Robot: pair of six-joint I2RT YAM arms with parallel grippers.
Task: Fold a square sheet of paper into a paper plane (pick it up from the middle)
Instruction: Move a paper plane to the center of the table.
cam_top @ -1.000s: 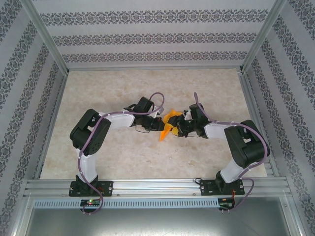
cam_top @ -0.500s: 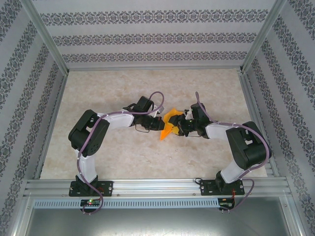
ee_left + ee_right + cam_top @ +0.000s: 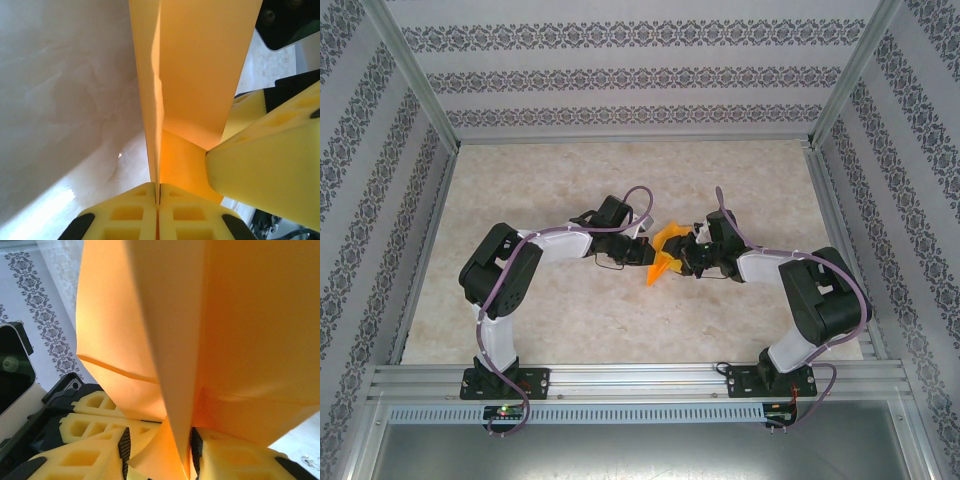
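Meeting over the pale marbled table (image 3: pixel 570 180), beyond the middle of the aluminium rail (image 3: pixel 640 378) that carries both arm bases, two robot arms bend inward toward a piece of folded orange paper (image 3: pixel 665 250). The paper sits between the two wrists, well beyond the rail and roughly in line with its centre, its pointed end turned back toward the rail.

The left gripper (image 3: pixel 647 256) reaches it from the rail's left half. The left wrist view shows its two yellow fingers (image 3: pixel 145 192) pressed flat together, pinching a sharp crease of the paper that runs straight out from the seam between them.

The right gripper (image 3: pixel 684 256) comes in from the rail's right half. In the right wrist view its fingers (image 3: pixel 240 460) stand a little apart, with a doubled fold of the paper running down through the gap. Whether the dark pads (image 3: pixel 125 445) actually press the sheet cannot be told. One of its yellow fingertips (image 3: pixel 265 170) also shows in the left wrist view, touching the paper's broad face just beside the left gripper's pinch.

Patterned wall panels (image 3: pixel 640 70) enclose the table on the three sides away from the rail.
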